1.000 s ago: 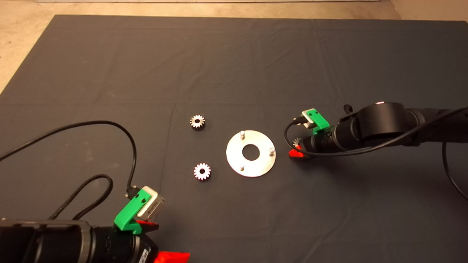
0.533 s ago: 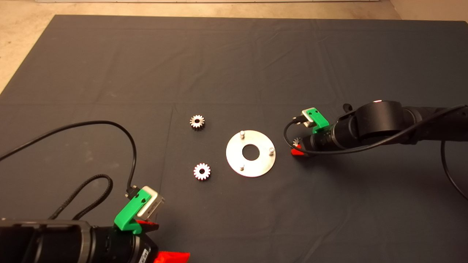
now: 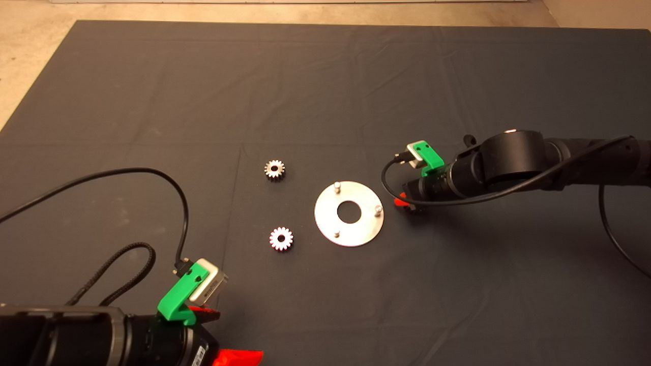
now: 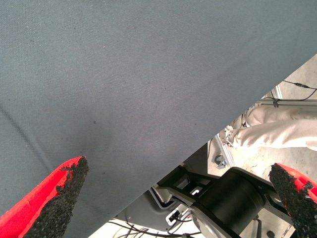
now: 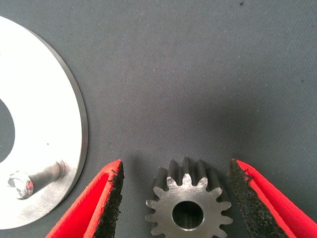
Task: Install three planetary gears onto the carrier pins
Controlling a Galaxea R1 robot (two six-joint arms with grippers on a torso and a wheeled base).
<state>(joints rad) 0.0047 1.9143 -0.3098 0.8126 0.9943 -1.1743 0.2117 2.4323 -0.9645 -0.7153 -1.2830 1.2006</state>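
Note:
The shiny round disc (image 3: 325, 213) lies mid-mat with three carrier pins (image 3: 336, 186) standing bare. Two planetary gears lie flat to its left, one farther (image 3: 274, 169) and one nearer (image 3: 280, 238). My right gripper (image 3: 403, 201) is low at the disc's right edge, and its body hides the third gear in the head view. In the right wrist view that gear (image 5: 188, 208) lies on the mat between the open fingers (image 5: 176, 168), with a gap on at least one side. The disc (image 5: 49, 124) and one pin (image 5: 29, 178) are close beside it. My left gripper (image 3: 229, 338) is parked open at the lower left.
The left arm's black cable (image 3: 168, 178) loops over the mat's left side. The left wrist view shows the mat's edge, the robot's black base (image 4: 233, 198) and a person's leg (image 4: 282, 131) beyond.
My right gripper has moved left and a little farther away, toward the disc's edge. The third gear, seen beside the gripper before, is now covered by it in the head view.

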